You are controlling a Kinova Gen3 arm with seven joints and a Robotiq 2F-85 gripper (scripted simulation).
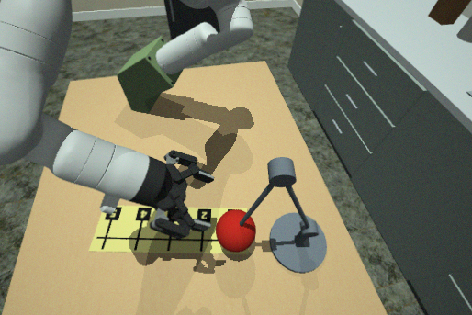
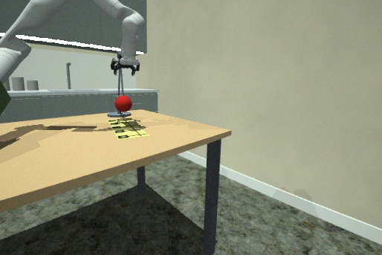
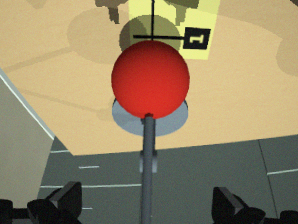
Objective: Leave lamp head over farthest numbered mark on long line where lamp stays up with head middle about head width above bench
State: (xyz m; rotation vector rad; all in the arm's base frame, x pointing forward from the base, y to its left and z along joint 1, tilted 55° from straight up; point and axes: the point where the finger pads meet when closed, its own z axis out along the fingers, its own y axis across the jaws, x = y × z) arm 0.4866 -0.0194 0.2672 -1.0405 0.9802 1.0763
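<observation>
The lamp has a round grey base, two thin grey arms meeting at a grey elbow joint, and a red ball head. The head hangs just above the bench, at the near end of the yellow strip, over about mark 1. The strip carries a long black line with numbered marks; mark 2 shows beside my fingers. My gripper is open and empty. It hovers above the strip around marks 2 and 3, apart from the head. In the wrist view the head is below, centred between my fingers.
A green block sits at the far left of the wooden bench. Grey cabinets with a white counter stand along the right side. The bench edge and a bare wall show in the exterior view.
</observation>
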